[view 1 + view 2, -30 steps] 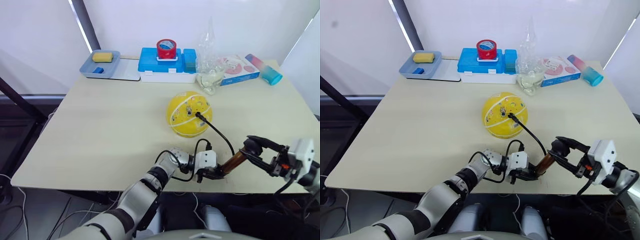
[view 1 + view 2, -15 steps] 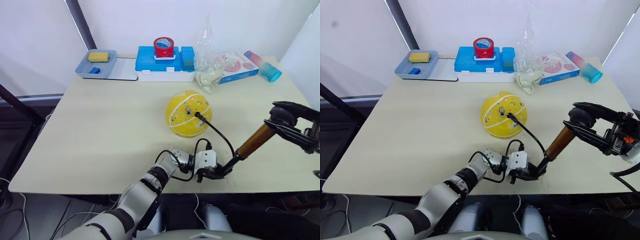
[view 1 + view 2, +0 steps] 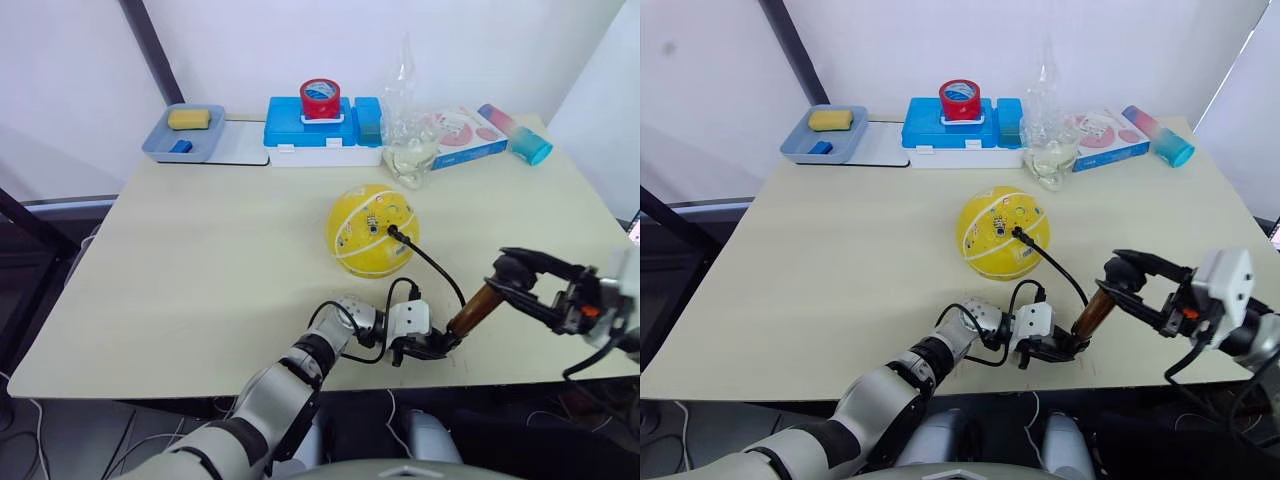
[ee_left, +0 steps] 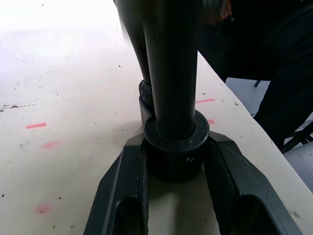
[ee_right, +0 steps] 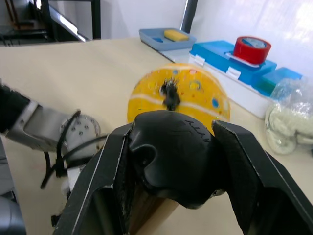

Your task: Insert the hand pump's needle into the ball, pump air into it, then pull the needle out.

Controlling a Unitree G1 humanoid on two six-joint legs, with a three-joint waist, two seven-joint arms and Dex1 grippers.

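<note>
The yellow ball (image 3: 372, 230) rests round at the table's middle. The needle's black fitting (image 3: 392, 231) sits pressed into the ball's valve, and the metal pin is hidden inside. A thin black hose (image 3: 435, 265) runs from it to the foot of the hand pump (image 3: 467, 313), which leans near the table's front edge. My left gripper (image 3: 432, 345) is shut on the pump's black bottom cap (image 4: 175, 147). My right gripper (image 3: 508, 275) is shut on the black T-handle (image 5: 171, 147), low over the gold tube. The ball (image 5: 178, 93) lies beyond the handle.
Along the back edge stand a blue tray (image 3: 170, 147) holding a yellow sponge, a blue box (image 3: 320, 125) topped by a red tape roll (image 3: 320, 97), a clear plastic bag (image 3: 405, 150), a pink-and-blue box (image 3: 462, 135) and a blue-pink tube (image 3: 513, 133).
My right gripper raised the T-handle, drawing the pump out long half a second ago, and has now pushed it back down. The left gripper and ball stayed put. The camera shifted slightly.
</note>
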